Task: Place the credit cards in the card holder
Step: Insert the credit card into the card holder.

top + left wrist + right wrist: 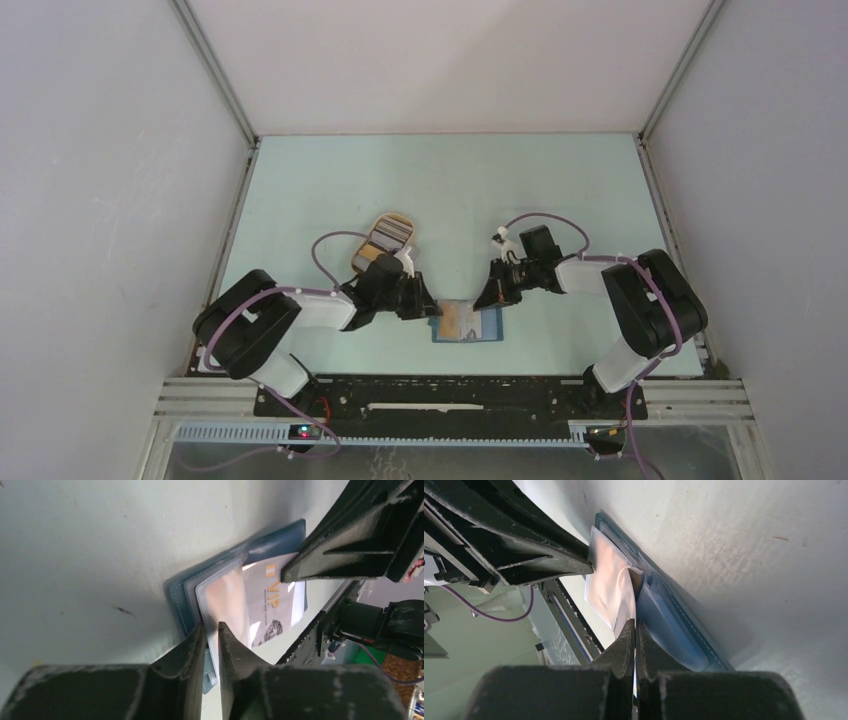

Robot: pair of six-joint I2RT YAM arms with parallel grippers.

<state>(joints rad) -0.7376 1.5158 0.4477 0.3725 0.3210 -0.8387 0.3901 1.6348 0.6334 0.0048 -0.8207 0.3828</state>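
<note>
The teal-blue card holder (467,322) lies open on the table between my grippers. My left gripper (432,308) is closing on the edge of its clear inner sleeve (225,595). My right gripper (490,298) is shut on a grey credit card (270,605) marked "VIP" that lies partly over the sleeves. In the right wrist view that gripper (635,623) holds the card edge-on against the blue holder (674,625). More credit cards (388,236) lie in a tan tray.
The tan oval tray (400,216) sits just behind my left gripper. Grey walls enclose the table on the left, right and far sides. A black rail (450,395) runs along the near edge.
</note>
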